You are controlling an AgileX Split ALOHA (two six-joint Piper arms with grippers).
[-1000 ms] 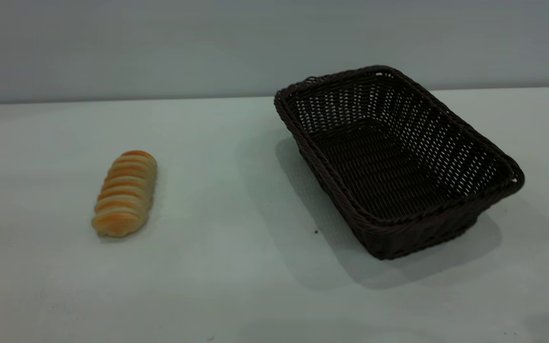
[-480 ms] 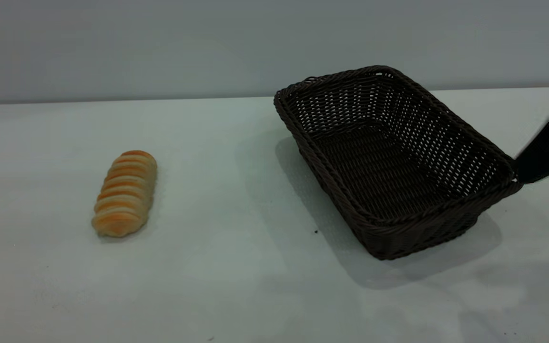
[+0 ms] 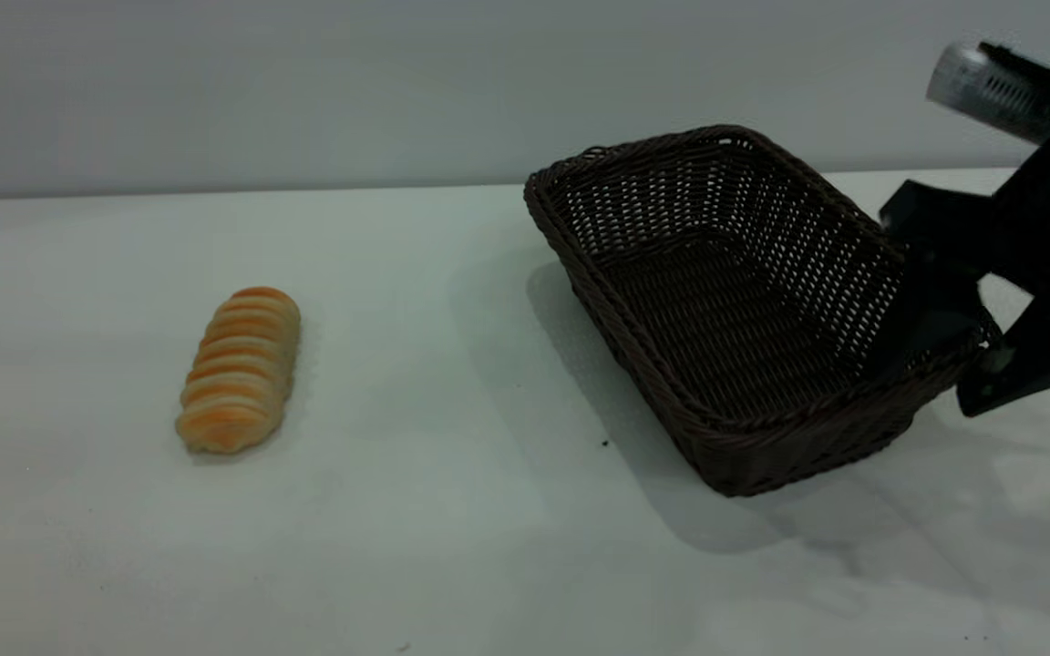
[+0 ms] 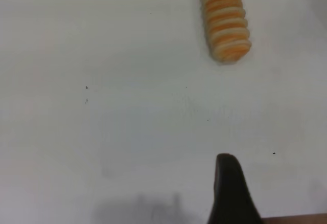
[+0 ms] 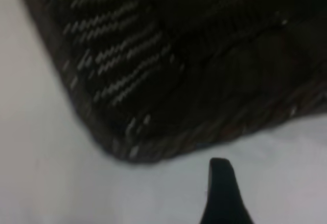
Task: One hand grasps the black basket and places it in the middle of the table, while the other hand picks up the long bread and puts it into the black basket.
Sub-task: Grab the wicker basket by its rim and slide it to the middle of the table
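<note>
The black basket [image 3: 744,301] stands on the table [image 3: 452,510] right of centre, empty. The long bread [image 3: 240,369] lies far left of it on the table. My right gripper [image 3: 962,351] is open at the basket's right end, straddling the rim: one finger is inside the basket and the other outside it. The right wrist view shows the basket's corner [image 5: 153,75] close ahead of one finger [image 5: 220,188]. My left gripper [image 4: 253,183] is out of the exterior view; it is open and empty above bare table, with the bread [image 4: 226,19] some way ahead of it.
A plain grey wall [image 3: 306,91] runs behind the table's far edge. Bare tabletop lies between the bread and the basket and along the front. A tiny dark speck [image 3: 604,444] sits near the basket's front corner.
My right arm came in from the right edge and reached the basket's right end, its fingers now over the rim. The basket and the bread have not moved.
</note>
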